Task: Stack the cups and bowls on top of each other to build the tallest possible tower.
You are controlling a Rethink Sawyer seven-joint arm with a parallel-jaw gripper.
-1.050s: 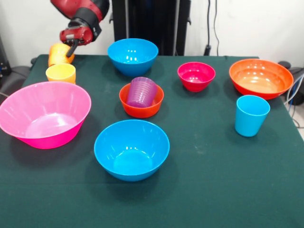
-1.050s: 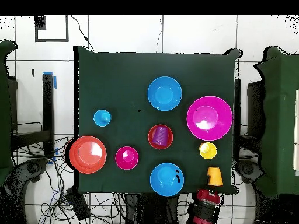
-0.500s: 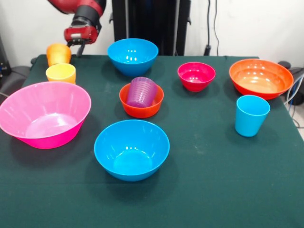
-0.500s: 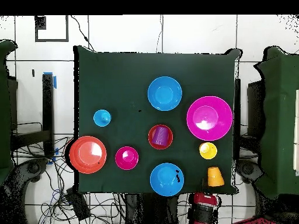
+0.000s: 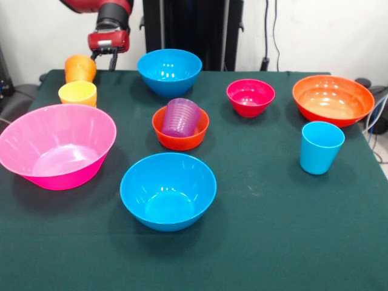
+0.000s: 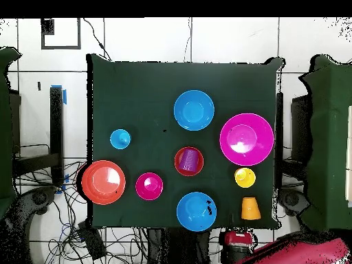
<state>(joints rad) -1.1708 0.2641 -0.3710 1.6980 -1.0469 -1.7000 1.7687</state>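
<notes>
Since a second ago my tool (image 5: 108, 59) has drawn back from the orange cup (image 5: 80, 68); the cup now stands mouth-down at the surface's (image 5: 273, 230) far left corner, just behind the yellow cup (image 5: 77, 93). My tool hangs empty beside it with its fingers fully open. These cups look light, stiff and glossy, so likely slippery; I'd pinch one across its wall near the rim. The purple cup (image 5: 180, 116) sits inside the small orange bowl (image 5: 180, 134), mid-surface.
</notes>
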